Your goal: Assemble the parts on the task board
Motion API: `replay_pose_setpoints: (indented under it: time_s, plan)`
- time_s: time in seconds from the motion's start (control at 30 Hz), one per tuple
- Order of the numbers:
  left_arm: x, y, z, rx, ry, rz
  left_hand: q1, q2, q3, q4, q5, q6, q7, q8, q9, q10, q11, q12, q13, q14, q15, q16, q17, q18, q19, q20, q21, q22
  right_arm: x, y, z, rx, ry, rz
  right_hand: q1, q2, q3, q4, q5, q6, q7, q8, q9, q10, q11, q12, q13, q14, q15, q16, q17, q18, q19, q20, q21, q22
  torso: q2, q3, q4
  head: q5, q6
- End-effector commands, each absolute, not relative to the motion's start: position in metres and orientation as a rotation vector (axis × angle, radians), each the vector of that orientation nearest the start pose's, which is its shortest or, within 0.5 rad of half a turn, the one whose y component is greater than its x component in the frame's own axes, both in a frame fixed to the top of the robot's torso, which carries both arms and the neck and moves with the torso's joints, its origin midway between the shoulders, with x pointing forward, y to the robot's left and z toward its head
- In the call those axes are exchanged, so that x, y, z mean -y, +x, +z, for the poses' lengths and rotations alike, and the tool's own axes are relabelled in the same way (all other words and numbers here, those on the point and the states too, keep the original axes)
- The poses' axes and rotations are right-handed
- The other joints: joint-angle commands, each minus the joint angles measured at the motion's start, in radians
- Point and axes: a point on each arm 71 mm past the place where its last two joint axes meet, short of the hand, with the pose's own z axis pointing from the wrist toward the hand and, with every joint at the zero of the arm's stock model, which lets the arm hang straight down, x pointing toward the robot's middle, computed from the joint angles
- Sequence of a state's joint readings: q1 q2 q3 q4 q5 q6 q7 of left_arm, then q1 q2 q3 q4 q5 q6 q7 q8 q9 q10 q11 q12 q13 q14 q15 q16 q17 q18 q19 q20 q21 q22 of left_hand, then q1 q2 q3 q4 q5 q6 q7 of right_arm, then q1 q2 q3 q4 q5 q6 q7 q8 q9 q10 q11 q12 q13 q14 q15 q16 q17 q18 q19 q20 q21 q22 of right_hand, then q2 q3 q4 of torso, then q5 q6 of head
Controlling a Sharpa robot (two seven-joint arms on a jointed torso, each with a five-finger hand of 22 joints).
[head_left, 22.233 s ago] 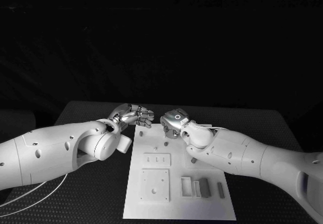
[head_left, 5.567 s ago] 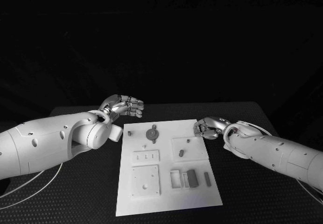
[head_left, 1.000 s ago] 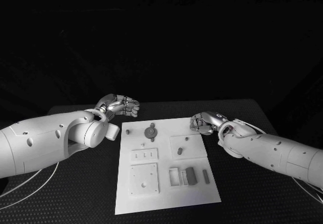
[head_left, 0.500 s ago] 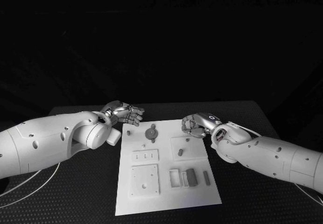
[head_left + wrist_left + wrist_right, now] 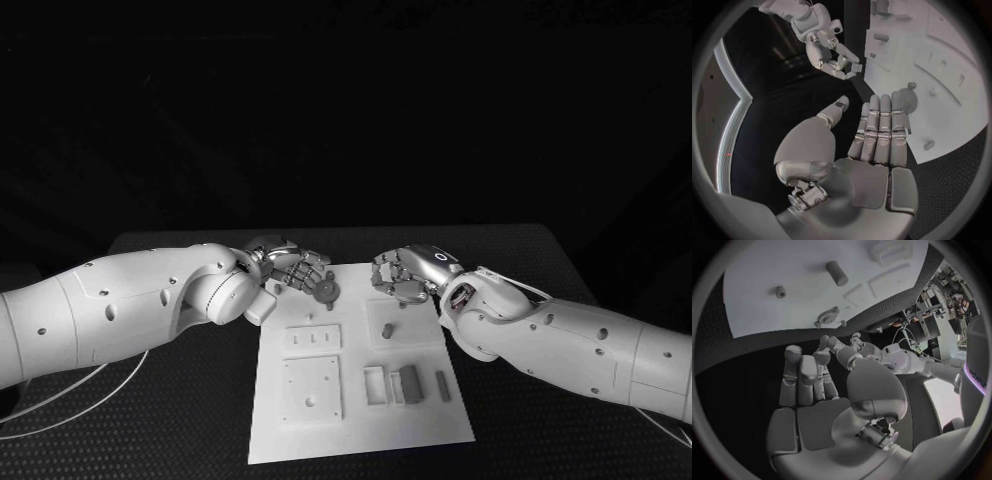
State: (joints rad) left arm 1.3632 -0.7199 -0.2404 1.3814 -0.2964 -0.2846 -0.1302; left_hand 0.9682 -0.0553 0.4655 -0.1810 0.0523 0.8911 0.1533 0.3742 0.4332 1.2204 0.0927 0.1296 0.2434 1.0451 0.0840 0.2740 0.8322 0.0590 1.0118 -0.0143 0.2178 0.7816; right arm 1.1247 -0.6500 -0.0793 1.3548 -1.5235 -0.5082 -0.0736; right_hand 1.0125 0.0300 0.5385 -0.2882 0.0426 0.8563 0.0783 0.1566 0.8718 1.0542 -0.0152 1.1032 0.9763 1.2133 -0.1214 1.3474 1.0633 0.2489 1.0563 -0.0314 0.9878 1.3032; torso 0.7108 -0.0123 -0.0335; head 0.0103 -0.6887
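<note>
Both hands empty: left hand [image 5: 293, 272] loosely spread beside round part [image 5: 327, 289], right hand [image 5: 407, 274] curled nearby.

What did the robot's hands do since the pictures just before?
Both hands came in over the far end of the task board: the left hand moved right to the round part, the right hand moved left. Neither holds anything. The parts on the board lie where they were.
</note>
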Motion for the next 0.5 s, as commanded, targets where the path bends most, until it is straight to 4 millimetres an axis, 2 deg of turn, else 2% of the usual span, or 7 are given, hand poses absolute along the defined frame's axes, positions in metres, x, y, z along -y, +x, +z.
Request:
replay_pose_setpoints:
  time_s: [0.03, 0.2, 0.5]
  plan:
    - [-0.190, 0.511, -0.208, -2.029, -0.907, -0.977, -0.011, 0.000, -0.005, 0.001, -0.003, -0.003, 0.006, -0.005, -0.001, -0.004, 0.005, -0.004, 0.001, -0.007, 0.004, -0.004, 0.001, 0.010, -0.007, 0.002, -0.007, 0.002, 0.142, 0.488, -0.227, -1.532, -0.187, 0.687, 0.000, -0.011, 0.003, -0.001, 0.003, 0.222, -0.001, -0.006, -0.001, -0.015, -0.016, 0.000, -0.001, -0.008, -0.014, 0.005, -0.002, 0.013, 0.008, 0.002, 0.003, 0.001, -0.011, -0.0021, -0.0026, 0.008, 0.000]
    - [-0.181, 0.507, -0.212, -2.063, -0.896, -1.001, -0.013, 0.002, -0.006, 0.002, -0.003, -0.003, 0.006, -0.006, -0.002, -0.005, 0.005, -0.005, 0.002, -0.008, 0.004, -0.006, 0.002, 0.010, -0.008, 0.003, -0.008, 0.002, 0.134, 0.484, -0.224, -1.526, -0.191, 0.713, 0.000, -0.011, 0.003, -0.001, 0.003, 0.223, -0.001, -0.007, -0.002, -0.014, -0.017, 0.000, -0.002, -0.008, -0.014, 0.005, -0.002, 0.013, 0.008, 0.002, 0.003, 0.001, -0.017, -0.0046, -0.0023, 0.010, -0.002]
    - [-0.168, 0.500, -0.213, -2.106, -0.878, -1.058, -0.027, -0.001, -0.018, 0.004, -0.003, -0.006, 0.004, -0.012, -0.006, -0.012, 0.009, -0.012, 0.002, -0.015, 0.008, -0.013, 0.004, 0.009, -0.012, 0.006, -0.014, 0.001, 0.121, 0.478, -0.221, -1.524, -0.205, 0.750, 0.000, -0.011, 0.004, -0.001, 0.003, 0.224, -0.001, -0.007, -0.002, -0.013, -0.017, -0.001, -0.002, -0.007, -0.014, 0.005, -0.003, 0.013, 0.009, 0.001, 0.004, 0.000, -0.014, -0.0039, -0.0026, 0.017, 0.001]
